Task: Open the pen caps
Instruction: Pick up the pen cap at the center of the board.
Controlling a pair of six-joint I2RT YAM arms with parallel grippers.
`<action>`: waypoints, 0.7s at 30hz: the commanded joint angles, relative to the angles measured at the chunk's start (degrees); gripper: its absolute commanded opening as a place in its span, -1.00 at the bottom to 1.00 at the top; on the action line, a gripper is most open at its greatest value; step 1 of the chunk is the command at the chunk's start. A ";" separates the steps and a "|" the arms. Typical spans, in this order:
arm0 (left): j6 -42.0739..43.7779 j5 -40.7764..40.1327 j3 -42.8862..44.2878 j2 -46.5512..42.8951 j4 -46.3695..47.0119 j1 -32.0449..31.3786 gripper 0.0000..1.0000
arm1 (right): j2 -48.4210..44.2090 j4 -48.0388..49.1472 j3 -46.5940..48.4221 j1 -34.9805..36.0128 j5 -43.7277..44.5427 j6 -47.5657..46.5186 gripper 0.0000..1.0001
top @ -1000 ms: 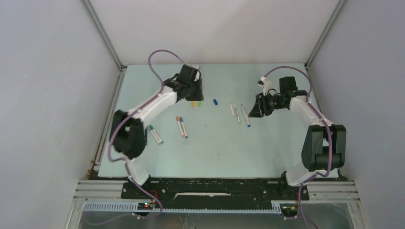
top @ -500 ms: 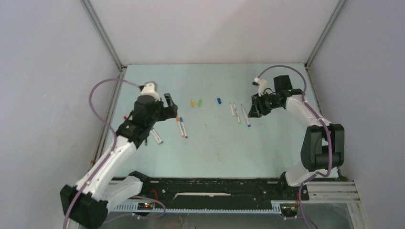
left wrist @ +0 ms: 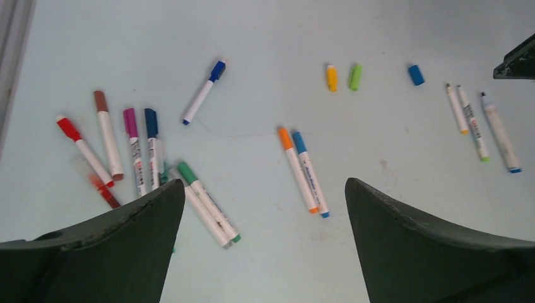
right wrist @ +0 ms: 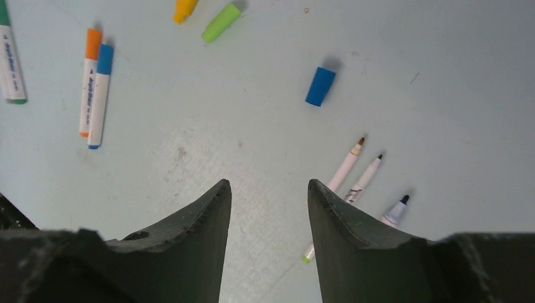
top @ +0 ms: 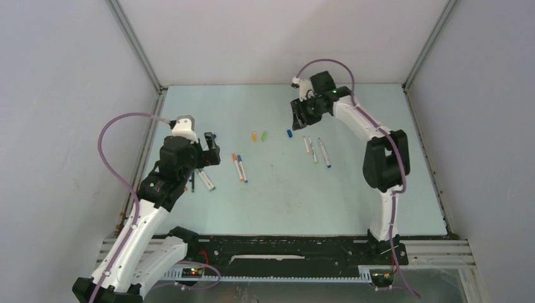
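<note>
Three loose pen caps lie at the far middle: yellow (top: pixel 254 136) (left wrist: pixel 332 77), green (top: pixel 264 135) (left wrist: pixel 355 76) and blue (top: pixel 289 133) (right wrist: pixel 320 86). My left gripper (top: pixel 205 148) (left wrist: pixel 265 189) hangs wide open and holds nothing. It is at the left, above and just left of an orange-capped pen (left wrist: pixel 296 169) and a blue-capped pen (left wrist: pixel 309 173). My right gripper (top: pixel 299 117) (right wrist: pixel 268 186) hovers just behind the blue cap. Its jaws are partly apart with only bare table between them. Three uncapped pens (top: pixel 313 150) (right wrist: pixel 346 165) lie beside it.
A cluster of capped pens, red (left wrist: pixel 85 154), brown (left wrist: pixel 108 134), magenta (left wrist: pixel 134 150) and dark blue (left wrist: pixel 152 148), lies at the left. Two green-capped pens (left wrist: pixel 208 202) and a lone blue-capped pen (left wrist: pixel 203 91) lie nearby. Enclosure walls close off the left, back and right.
The left gripper opened wide and drew back from the yellow and green caps to the near left. The right arm swung left and farther back, to beside the blue cap, its jaws widening a little.
</note>
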 commanded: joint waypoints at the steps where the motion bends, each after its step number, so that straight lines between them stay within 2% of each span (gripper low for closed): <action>1: 4.75 -2.50 -0.11 0.09 -0.21 0.99 0.99 | 5.34 -4.36 8.24 3.68 7.35 5.30 0.01; 10: 4.76 0.34 -0.23 0.87 0.23 2.90 0.99 | 18.06 -8.95 23.13 4.39 15.59 6.20 -0.05; 18: 4.68 1.70 -0.22 1.22 0.36 3.76 0.99 | 22.95 -10.75 26.58 5.29 11.66 6.65 -0.06; 21: 4.67 2.47 -0.20 1.37 0.31 3.91 0.99 | 24.27 -11.22 27.69 5.75 12.71 6.87 -0.08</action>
